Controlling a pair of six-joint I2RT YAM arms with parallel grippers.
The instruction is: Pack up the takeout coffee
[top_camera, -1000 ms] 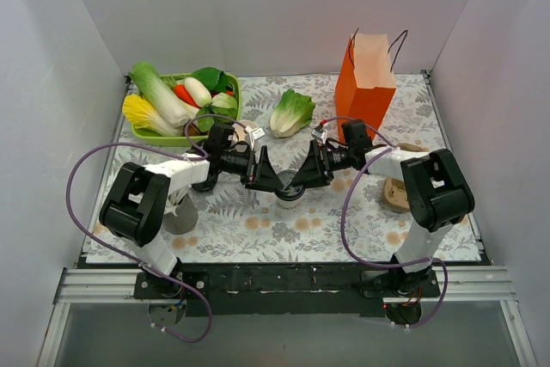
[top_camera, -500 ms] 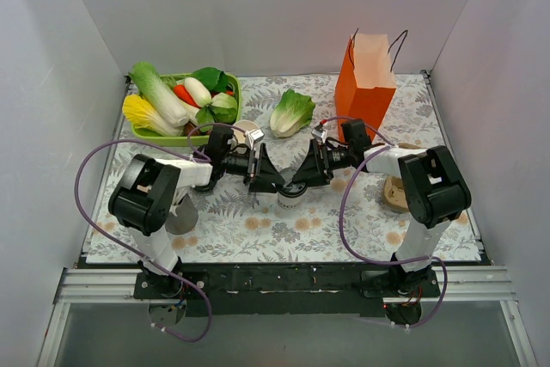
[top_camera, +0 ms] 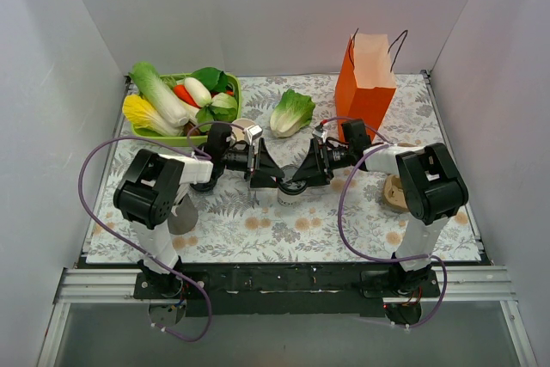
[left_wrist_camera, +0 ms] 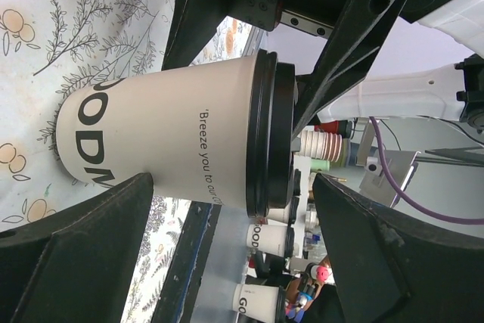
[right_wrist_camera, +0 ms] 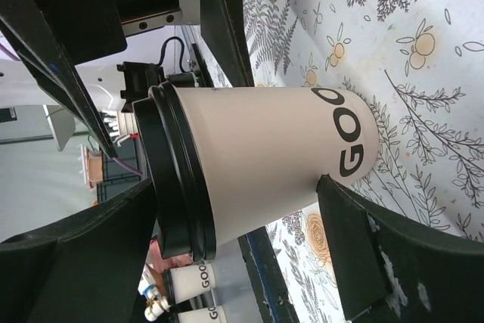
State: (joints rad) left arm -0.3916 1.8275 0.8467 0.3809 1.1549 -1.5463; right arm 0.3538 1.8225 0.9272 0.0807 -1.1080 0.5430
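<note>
From above, my left gripper [top_camera: 265, 169] and right gripper [top_camera: 307, 171] meet over the takeout coffee [top_camera: 290, 192], which stands mid-table on the floral mat [top_camera: 258, 221], well apart from the orange bag [top_camera: 368, 83] at back right. The wrist views show what the top view hides: both jaws are spread wide around the takeout coffee, and the black lid [left_wrist_camera: 268, 134] is seated. I can't tell whether anything touches it. Since a second ago, both grippers have barely moved.

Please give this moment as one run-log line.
left gripper: open, beside cup | right gripper: open, opposite side | cup: lidded, upright on table | bag: upright, far right
</note>
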